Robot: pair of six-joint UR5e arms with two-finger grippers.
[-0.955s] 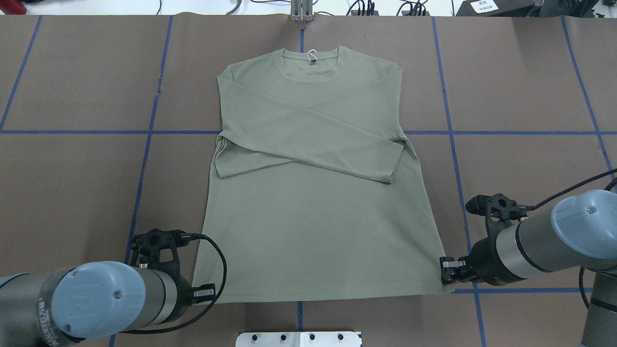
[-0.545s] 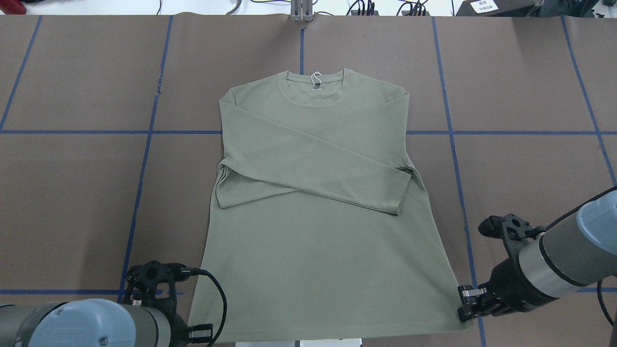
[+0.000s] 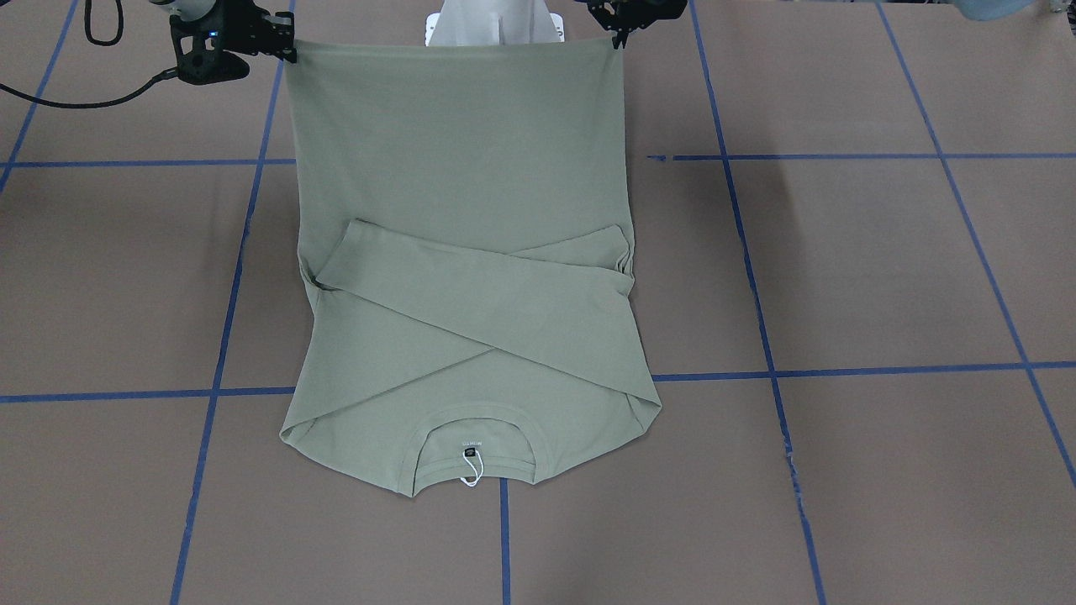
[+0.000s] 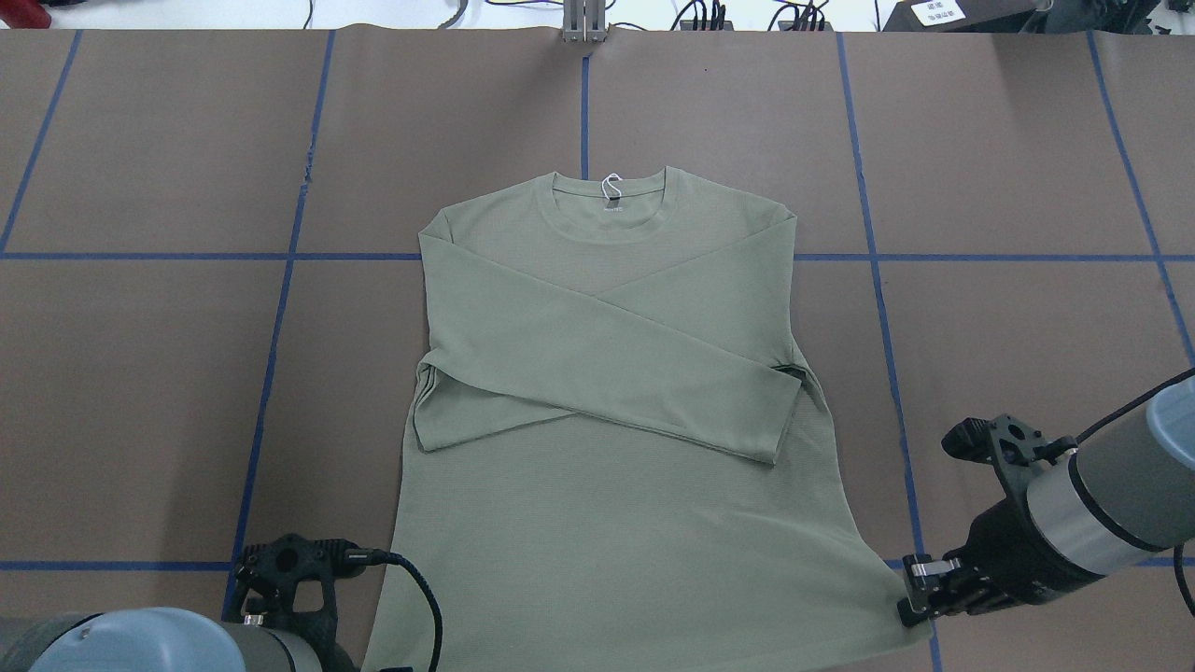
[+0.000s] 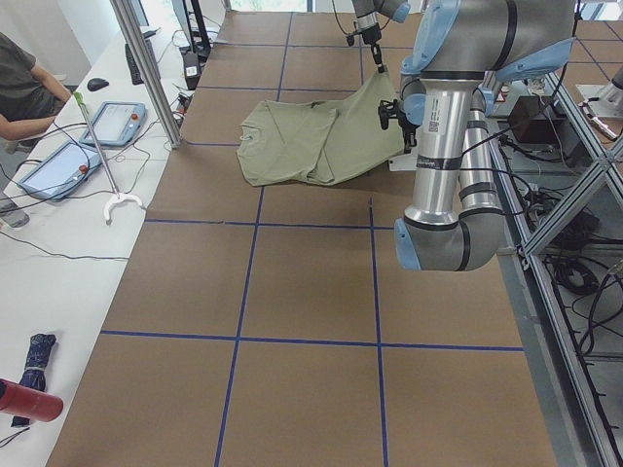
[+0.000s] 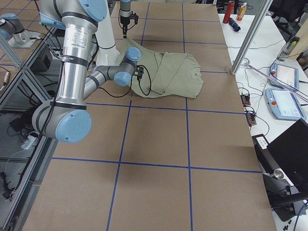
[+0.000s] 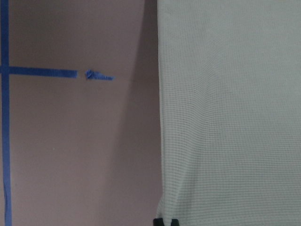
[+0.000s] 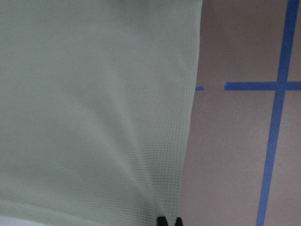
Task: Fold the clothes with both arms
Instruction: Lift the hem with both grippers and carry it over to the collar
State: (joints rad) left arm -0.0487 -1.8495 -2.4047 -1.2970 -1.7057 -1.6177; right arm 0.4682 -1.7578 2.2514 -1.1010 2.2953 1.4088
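**Both hem corners pinched, shirt stretched between the arms**

We see the left fingers (image 7: 158, 222) clenched on one hem corner of the sage-green shirt (image 4: 607, 373). The fabric edge runs straight down into the narrow gap between their black tips. The right fingers (image 8: 161, 221) are clenched the same way on the opposite hem corner, with the cloth's side seam ending right at them. Between the two grips the hem is pulled taut along the robot's edge of the desk (image 4: 140, 373). In the side views we see that end lifted off the surface. The rest of the shirt lies flat near the desk's middle, front up. Both sleeves (image 4: 597, 364) are folded across the body and cross each other. The collar (image 4: 609, 201) and its white neck tag (image 4: 611, 187) point away from the robot, just past a blue tape line (image 4: 187, 256).
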